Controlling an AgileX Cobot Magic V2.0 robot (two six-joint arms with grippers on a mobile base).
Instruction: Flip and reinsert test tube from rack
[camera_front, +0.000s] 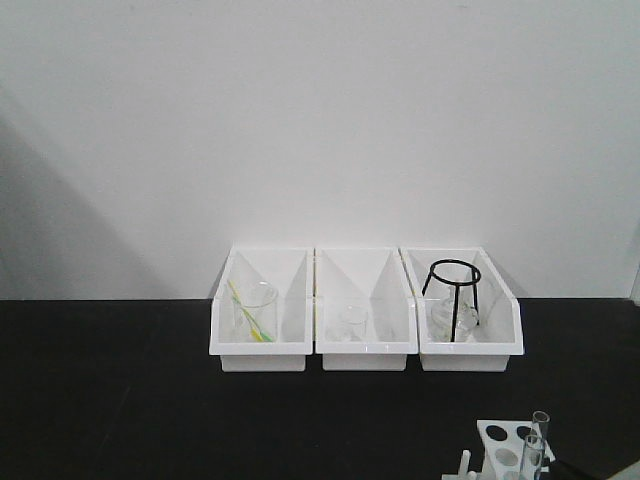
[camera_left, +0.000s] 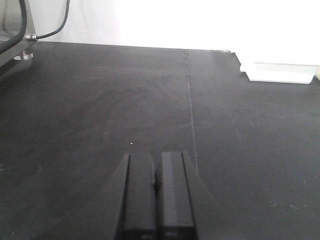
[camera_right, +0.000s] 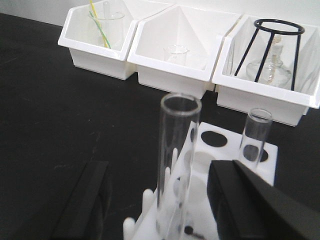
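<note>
The white rack (camera_right: 235, 150) stands on the black table, low at the right in the front view (camera_front: 497, 437), with short pegs (camera_right: 147, 200) along its left side. A clear test tube (camera_right: 177, 150) stands upright in a near hole, mouth up. It sits between the fingers of my right gripper (camera_right: 159, 172), which is open and not touching it. A second tube (camera_right: 255, 132) stands in a far hole. Both tubes (camera_front: 538, 440) show in the front view. My left gripper (camera_left: 156, 159) is shut on nothing, low over bare table.
Three white open-fronted bins sit at the back. The left bin (camera_front: 262, 352) holds a beaker with a yellow-green rod, the middle bin (camera_front: 366, 352) a small beaker, the right bin (camera_front: 470, 352) a black tripod stand and a glass flask. A cable (camera_left: 55, 27) runs at the left wrist view's far left.
</note>
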